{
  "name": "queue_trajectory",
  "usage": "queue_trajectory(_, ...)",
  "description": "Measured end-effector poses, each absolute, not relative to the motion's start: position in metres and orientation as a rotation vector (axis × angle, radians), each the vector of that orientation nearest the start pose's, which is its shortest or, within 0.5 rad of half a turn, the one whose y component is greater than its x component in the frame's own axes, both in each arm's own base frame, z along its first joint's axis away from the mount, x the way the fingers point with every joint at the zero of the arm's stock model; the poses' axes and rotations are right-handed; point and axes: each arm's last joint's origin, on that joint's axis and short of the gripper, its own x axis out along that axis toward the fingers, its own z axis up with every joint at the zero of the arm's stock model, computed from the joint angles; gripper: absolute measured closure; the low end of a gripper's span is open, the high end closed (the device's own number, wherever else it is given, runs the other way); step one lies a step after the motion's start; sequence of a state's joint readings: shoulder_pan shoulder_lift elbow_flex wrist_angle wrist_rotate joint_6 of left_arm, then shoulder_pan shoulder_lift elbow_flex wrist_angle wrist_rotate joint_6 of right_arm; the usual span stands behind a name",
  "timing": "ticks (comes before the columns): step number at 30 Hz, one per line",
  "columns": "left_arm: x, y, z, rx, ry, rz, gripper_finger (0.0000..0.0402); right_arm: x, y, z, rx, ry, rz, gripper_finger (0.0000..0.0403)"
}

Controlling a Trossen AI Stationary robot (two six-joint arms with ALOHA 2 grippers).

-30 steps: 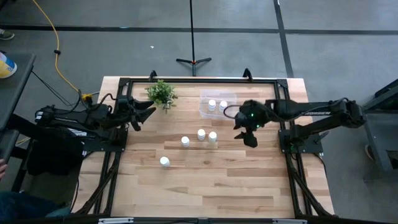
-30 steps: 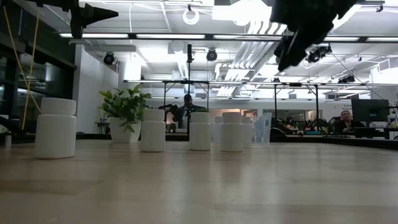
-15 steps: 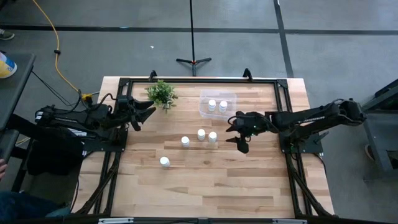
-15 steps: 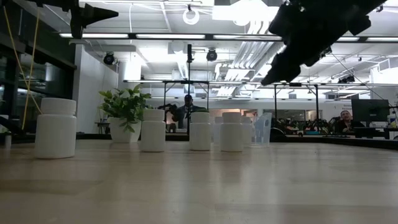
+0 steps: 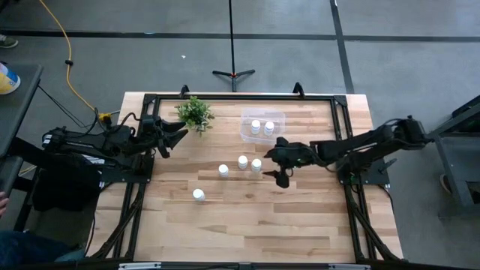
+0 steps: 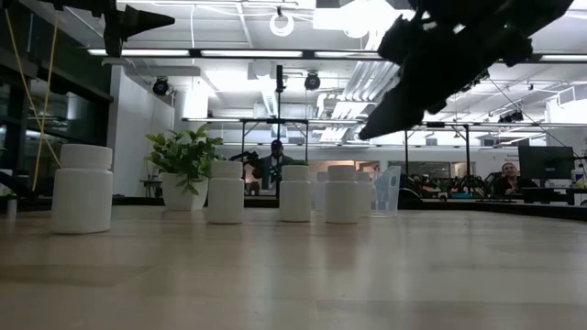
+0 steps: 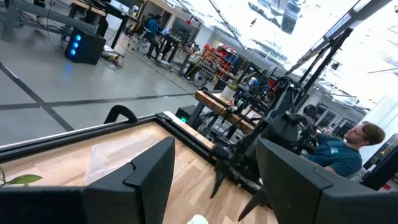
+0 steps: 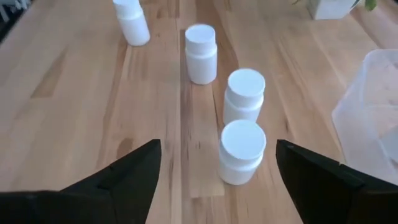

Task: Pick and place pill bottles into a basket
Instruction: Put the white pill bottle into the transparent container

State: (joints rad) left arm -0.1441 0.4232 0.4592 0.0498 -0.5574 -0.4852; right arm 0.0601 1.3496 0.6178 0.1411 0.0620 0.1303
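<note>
No readable writing on pill bottles [image 5: 242, 161] or basket [image 5: 262, 126]. Right end effector [image 5: 280, 177], fingers spread, has moved left since a second ago, now just beside nearest bottle [image 8: 242, 151] on tabletop [image 5: 300, 217]. Two bottles in basket, four on tabletop. Left end effector [image 5: 180, 132] parked by plant [image 5: 194, 112], spread. Low and left wrist views show person [image 6: 274, 163] behind.

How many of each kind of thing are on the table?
White pill bottles: 6, with 4 on the wood and 2 in the bin
Clear bin: 1
Green plant: 1
Total: 8
</note>
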Motion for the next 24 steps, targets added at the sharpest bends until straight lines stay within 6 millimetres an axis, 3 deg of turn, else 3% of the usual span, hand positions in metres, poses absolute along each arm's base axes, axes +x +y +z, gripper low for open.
queue_trajectory(8, 0.115, -0.001, 0.289, -0.508, -0.18, 0.385, 0.0142, 0.284, 0.014, 0.169, 0.083, 0.542, -0.075, 0.0096)
queue_trajectory(24, 0.115, -0.001, 0.289, -0.507, -0.179, 0.386, 0.0142, 0.297, 0.012, 0.134, 0.059, 0.585, -0.155, 0.0096)
